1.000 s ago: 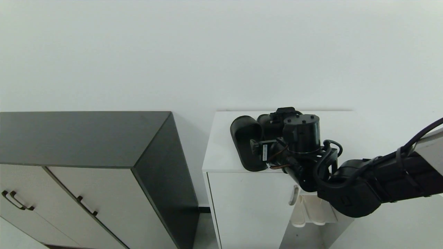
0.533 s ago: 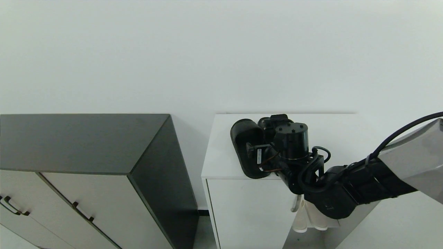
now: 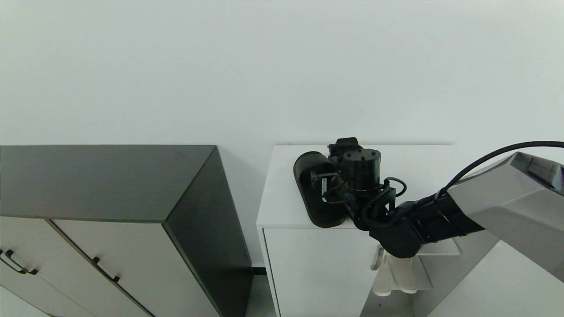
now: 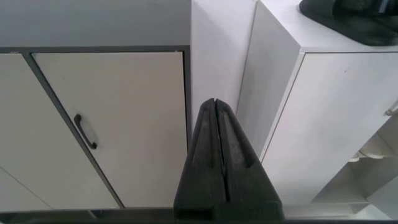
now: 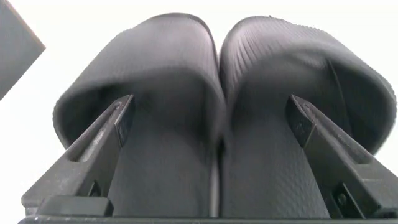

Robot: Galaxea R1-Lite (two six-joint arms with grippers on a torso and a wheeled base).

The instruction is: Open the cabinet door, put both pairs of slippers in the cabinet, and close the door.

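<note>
The pair of black slippers [image 3: 318, 189] at centre frame is matt black all over; close up in the right wrist view, the straps carry a fine ribbed grain. The surface [image 3: 277, 198] under them is plain white, as is the cabinet [image 3: 317, 268] below, which has a pale handle [image 3: 374, 257]. The pair of pale slippers [image 3: 396, 275] at lower right is cream-white. The right gripper [image 5: 210, 109] is black, on a grey arm. At lower left, the second cabinet [image 3: 110, 176] has a charcoal top and side, off-white doors and 3 dark handles [image 3: 103, 269]. The left gripper [image 4: 215, 112] is black. The wall [image 3: 282, 66] is plain white.
</note>
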